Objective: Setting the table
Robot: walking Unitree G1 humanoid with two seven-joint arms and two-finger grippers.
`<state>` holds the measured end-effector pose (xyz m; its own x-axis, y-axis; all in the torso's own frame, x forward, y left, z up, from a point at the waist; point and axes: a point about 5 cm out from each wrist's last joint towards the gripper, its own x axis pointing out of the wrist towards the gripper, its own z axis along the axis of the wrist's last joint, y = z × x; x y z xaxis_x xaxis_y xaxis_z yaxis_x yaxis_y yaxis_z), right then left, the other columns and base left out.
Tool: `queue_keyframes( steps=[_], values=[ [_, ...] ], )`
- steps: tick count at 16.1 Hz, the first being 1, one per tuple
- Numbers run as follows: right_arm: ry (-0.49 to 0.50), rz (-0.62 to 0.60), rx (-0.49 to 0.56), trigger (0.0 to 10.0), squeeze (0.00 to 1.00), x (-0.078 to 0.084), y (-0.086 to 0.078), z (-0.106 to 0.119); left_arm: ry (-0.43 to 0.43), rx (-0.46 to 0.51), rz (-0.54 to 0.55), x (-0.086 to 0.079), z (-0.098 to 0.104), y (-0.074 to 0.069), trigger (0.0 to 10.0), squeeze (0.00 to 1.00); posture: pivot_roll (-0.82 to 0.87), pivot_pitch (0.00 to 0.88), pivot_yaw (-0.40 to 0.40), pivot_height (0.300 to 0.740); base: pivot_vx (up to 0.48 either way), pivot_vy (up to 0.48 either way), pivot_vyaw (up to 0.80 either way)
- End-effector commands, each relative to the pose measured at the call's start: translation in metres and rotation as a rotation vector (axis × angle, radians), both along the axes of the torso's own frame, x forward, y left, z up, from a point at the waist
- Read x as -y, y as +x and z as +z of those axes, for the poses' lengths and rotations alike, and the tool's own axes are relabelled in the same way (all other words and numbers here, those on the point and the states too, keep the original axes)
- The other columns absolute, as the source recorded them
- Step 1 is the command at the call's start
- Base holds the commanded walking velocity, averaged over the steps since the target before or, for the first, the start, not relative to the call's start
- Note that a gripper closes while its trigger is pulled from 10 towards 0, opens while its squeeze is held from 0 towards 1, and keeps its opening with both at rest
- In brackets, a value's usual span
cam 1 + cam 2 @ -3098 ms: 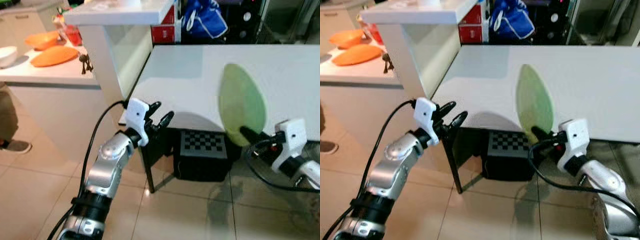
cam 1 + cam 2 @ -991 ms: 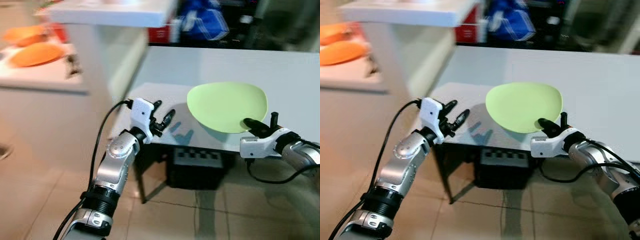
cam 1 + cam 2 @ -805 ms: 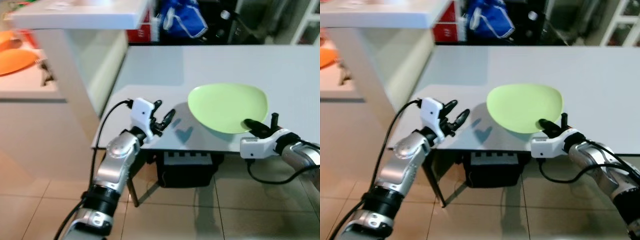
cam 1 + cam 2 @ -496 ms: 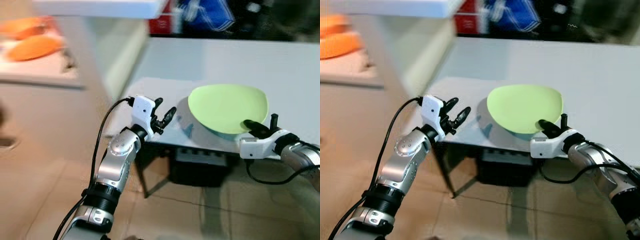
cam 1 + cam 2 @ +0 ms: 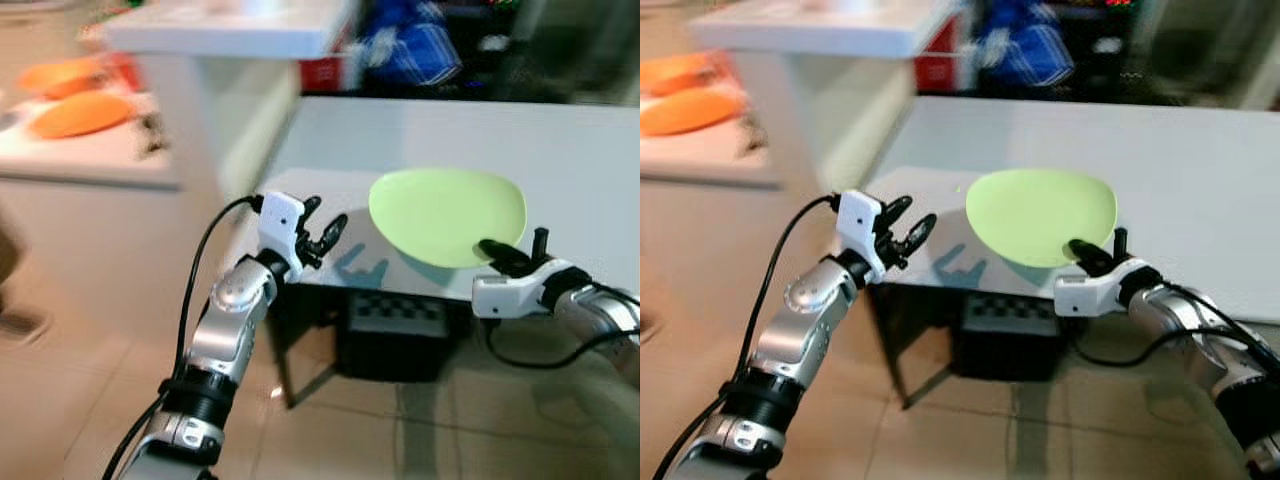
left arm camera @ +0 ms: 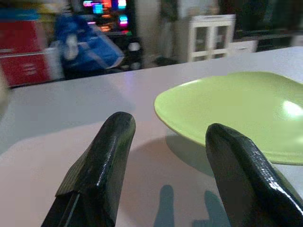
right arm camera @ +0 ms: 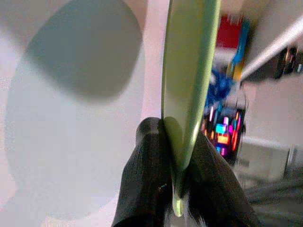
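While hovering spread and empty over the near left corner of the white surface (image 5: 400, 130), left claw (image 5: 322, 228) beside the green plate (image 5: 446, 213); plate held level just above the surface, near rim pinched in the right claw (image 5: 512, 256).

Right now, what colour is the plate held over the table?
Light green, plain; the plate shows best in the left eye view, pinched at its rim by the right gripper.

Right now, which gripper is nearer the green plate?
Right. The right gripper pinches the green plate at its near rim; the left gripper hovers open beside it, apart.
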<state>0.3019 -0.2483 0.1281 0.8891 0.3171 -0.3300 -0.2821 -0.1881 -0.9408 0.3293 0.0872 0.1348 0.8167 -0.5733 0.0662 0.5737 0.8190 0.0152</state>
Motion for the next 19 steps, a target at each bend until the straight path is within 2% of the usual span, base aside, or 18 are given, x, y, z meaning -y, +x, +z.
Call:
queue_keyframes(
  steps=[1,6,8,11,13,15,19],
  values=[
    [0.02,-0.006,0.054,10.0,0.0,0.0011,0.005,0.0135,0.0,-0.002,-0.006,0.0006,-0.0003,-0.0003,10.0,0.0,-0.1,0.0,0.068,0.74,0.469,0.0,0.0],
    [0.025,-0.008,0.053,10.0,0.0,0.0008,0.0049,0.0129,-0.017,-0.023,0.02,-0.0017,-0.0018,0.0009,10.0,0.0,-0.1,0.0,0.069,0.74,0.446,0.0,0.0],
    [0.027,-0.009,0.049,10.0,0.0,0.0007,0.0044,0.0123,0.001,-0.004,0.048,-0.0041,-0.001,0.0021,10.0,0.0,-0.1,0.0,0.068,0.74,0.0,0.0,0.0],
    [0.028,-0.007,0.049,10.0,0.0,-0.0003,0.0047,0.0122,-0.005,-0.004,0.013,-0.0011,-0.0014,-0.0003,10.0,0.0,-0.1,0.0,0.07,0.74,0.0,0.0,0.0],
    [0.032,-0.007,0.049,10.0,0.0,-0.0009,0.0046,0.0114,0.001,-0.023,-0.004,0.0001,-0.0035,-0.001,10.0,0.0,-0.1,0.0,0.07,0.74,0.411,0.0,0.0],
    [0.035,-0.007,0.048,10.0,0.0,-0.0019,0.0045,0.0114,0.005,-0.008,0.022,-0.0015,-0.003,-0.0006,10.0,0.0,-0.1,0.0,0.071,0.74,0.45,0.0,0.0],
    [0.037,-0.013,0.042,10.0,0.0,-0.0017,0.0053,0.0094,0.012,-0.009,0.047,-0.0039,-0.0028,0.0018,10.0,0.0,-0.1,0.0,0.066,0.74,0.0,0.0,0.0]
  ],
)
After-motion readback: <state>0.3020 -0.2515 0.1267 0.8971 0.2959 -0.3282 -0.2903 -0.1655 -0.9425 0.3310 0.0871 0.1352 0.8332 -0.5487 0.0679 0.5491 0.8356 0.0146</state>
